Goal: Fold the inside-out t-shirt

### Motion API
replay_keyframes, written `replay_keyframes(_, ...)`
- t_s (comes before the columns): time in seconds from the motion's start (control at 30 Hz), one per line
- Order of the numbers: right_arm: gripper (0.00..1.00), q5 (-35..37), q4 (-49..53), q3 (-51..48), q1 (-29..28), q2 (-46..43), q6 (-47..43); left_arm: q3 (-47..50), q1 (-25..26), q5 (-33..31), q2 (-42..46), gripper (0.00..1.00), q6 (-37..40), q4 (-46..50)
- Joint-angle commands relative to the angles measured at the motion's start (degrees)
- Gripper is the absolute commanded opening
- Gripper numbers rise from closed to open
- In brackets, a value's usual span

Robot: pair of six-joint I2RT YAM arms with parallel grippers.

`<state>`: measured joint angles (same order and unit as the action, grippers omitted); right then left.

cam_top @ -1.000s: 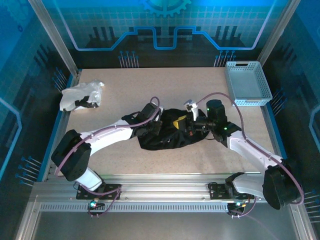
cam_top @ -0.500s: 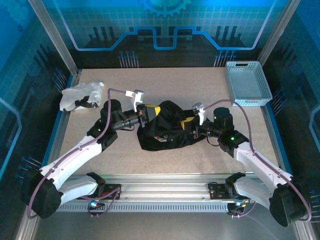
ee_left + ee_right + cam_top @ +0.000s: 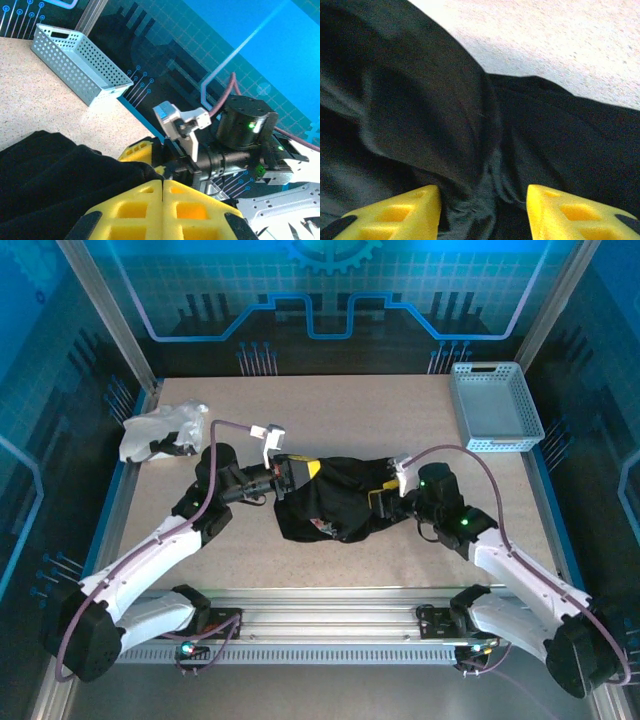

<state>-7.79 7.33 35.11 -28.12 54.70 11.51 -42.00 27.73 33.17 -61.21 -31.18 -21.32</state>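
Observation:
The inside-out t-shirt (image 3: 335, 502) is a crumpled black heap in the middle of the table. My left gripper (image 3: 300, 468) is shut on its upper left edge; in the left wrist view the yellow fingers (image 3: 135, 200) press together with the black cloth (image 3: 55, 175) running into their tips. My right gripper (image 3: 386, 496) is at the shirt's right edge. Its fingers (image 3: 390, 215) stand apart in the right wrist view, with folds of the black cloth (image 3: 470, 125) lying loose between and beyond them.
A clear-and-white plastic bag lies at the table's far left edge. A pale blue perforated basket (image 3: 495, 405) sits at the far right corner and shows as the basket (image 3: 75, 62) in the left wrist view. Bare speckled tabletop (image 3: 350, 410) stretches behind the shirt.
The left arm rose, lifting the shirt's edge up. The right gripper has opened and let go of the shirt's right side, which now sags lower.

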Motion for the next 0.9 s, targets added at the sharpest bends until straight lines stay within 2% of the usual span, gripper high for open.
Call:
replay_keyframes(0.0,0.54,-3.19,-0.21,2.79,-2.21,-1.5,-5.06,0.35,-0.46,1.74,1.02,0.0,1.77,-1.71)
replay_keyframes(0.13,0.63,-2.59,-0.06,5.86,-3.93,1.15,-7.82,0.4,-0.42,1.9,0.92,0.0,1.91,-1.49)
replay_keyframes(0.3,0.64,-1.27,1.6,11.16,-5.42,8.14,-10.95,0.31,-0.45,2.15,1.03,0.0,1.91,-0.94)
replay_keyframes(0.43,0.61,-2.06,2.33,14.17,-7.17,13.17,-12.34,0.16,-0.49,2.03,1.18,0.0,2.0,-0.56)
replay_keyframes(0.5,0.54,-2.94,2.71,14.98,-7.94,14.73,-12.75,0.1,-0.55,1.52,1.21,0.0,2.33,-0.07)
replay_keyframes(0.57,0.35,-3.78,4.0,17.33,-8.28,15.17,-13.0,-0.36,-0.48,-0.74,1.24,0.0,2.99,2.35)
replay_keyframes(0.63,0.18,-4.04,5.41,18.2,-8.03,14.01,-12.87,-1.49,-0.48,-6.79,1.36,0.0,3.38,7.49)
replay_keyframes(0.73,0.02,-8.92,5.77,18.09,-5.65,10.37,-11.14,-2.8,-0.8,-14.78,1.27,0.0,4.33,14.15)
replay_keyframes(0.87,0.0,-20.53,1.54,16.21,-0.64,6.31,-4.44,-2.44,-1.97,-21.25,1.22,0.0,4.02,16.68)
